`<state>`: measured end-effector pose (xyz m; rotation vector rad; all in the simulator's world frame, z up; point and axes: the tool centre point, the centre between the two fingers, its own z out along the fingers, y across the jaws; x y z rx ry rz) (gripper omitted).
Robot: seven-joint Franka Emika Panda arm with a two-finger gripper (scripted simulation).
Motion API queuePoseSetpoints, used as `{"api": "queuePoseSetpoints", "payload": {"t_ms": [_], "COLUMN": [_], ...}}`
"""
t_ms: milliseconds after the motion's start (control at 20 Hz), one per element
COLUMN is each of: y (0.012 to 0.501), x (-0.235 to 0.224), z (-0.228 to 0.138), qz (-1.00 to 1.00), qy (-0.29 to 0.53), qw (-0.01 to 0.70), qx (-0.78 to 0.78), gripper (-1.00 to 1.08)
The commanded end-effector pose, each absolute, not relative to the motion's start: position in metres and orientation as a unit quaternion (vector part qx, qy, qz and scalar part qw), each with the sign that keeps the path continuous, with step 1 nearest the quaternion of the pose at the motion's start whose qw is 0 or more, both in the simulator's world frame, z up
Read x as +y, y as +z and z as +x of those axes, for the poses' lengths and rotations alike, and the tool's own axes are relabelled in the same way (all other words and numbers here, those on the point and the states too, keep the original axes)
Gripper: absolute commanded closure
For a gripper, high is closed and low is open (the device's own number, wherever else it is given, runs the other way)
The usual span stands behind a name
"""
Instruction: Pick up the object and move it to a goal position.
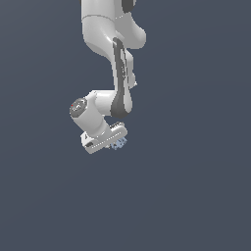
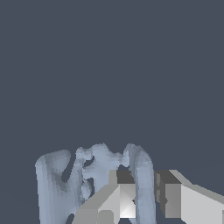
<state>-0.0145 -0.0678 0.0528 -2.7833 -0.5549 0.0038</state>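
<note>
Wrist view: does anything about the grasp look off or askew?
Slightly. The fingers close on only one slender curved limb of the object; most of its bumpy body sticks out to one side. In the exterior view the gripper is tilted. No damage shows.

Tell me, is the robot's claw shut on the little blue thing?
Shut on it. In the wrist view the gripper has a finger on each side of one strand of the object.

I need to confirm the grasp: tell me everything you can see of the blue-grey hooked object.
The object is pale blue-grey, bumpy and matte, with curved prongs and gaps between them. One slender arched limb runs between the claw's fingers, which are closed on it. In the exterior view it just peeks out at the claw's tip.
</note>
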Motion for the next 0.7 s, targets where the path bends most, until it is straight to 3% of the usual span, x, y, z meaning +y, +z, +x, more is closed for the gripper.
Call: {"api": "queuePoseSetpoints", "payload": {"t_ms": [0, 650], "y": [0.067, 0.210], "x": [-0.066, -0.048], "z": [-0.003, 0.078], "qz": [-0.972, -0.972], "qy": [-0.018, -0.193], "qw": [0.142, 0.053], "qx": [-0.187, -0.123], "gripper": [1.08, 1.08]}}
